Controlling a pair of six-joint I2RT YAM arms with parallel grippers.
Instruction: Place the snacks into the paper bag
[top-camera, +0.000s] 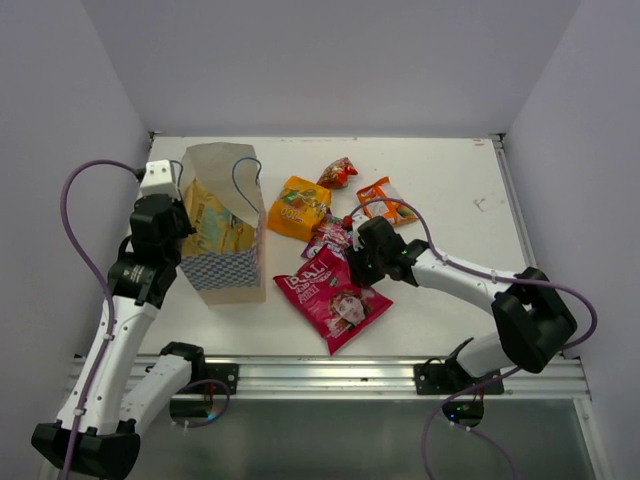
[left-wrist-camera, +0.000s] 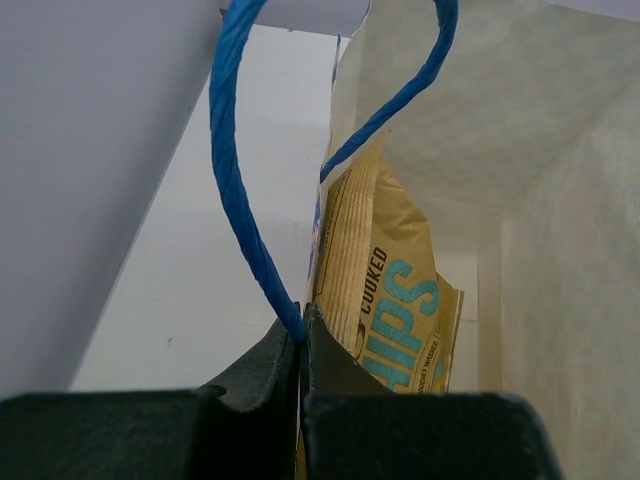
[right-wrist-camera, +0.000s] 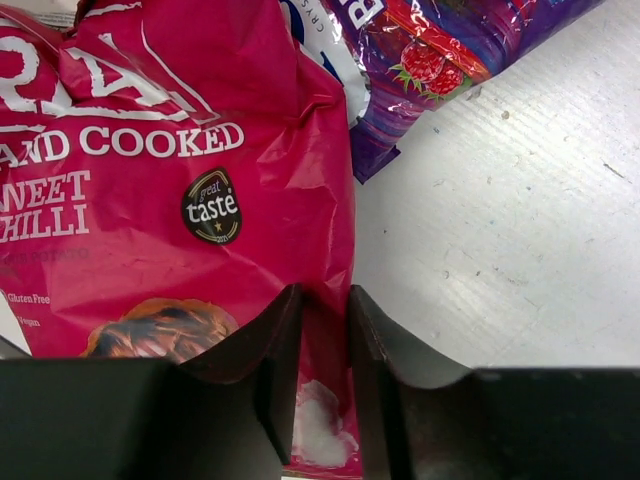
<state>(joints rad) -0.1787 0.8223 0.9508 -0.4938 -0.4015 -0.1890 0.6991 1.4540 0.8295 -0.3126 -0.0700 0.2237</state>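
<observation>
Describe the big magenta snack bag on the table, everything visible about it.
The magenta bag is a glossy, crinkled foil packet with white lettering including "COOKED" and "CHILLI", a round black "great taste" badge and a food picture. It lies flat and face up on the table, set diagonally, outside the paper bag. The right claw is closing on its thin side edge. A small purple packet lies against its far corner.

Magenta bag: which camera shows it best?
Top external: nearly the whole magenta bag is in view, flat on the table. Right wrist shows only part of it close up, one edge between the fingers of the right gripper. Left wrist does not show it.
</observation>
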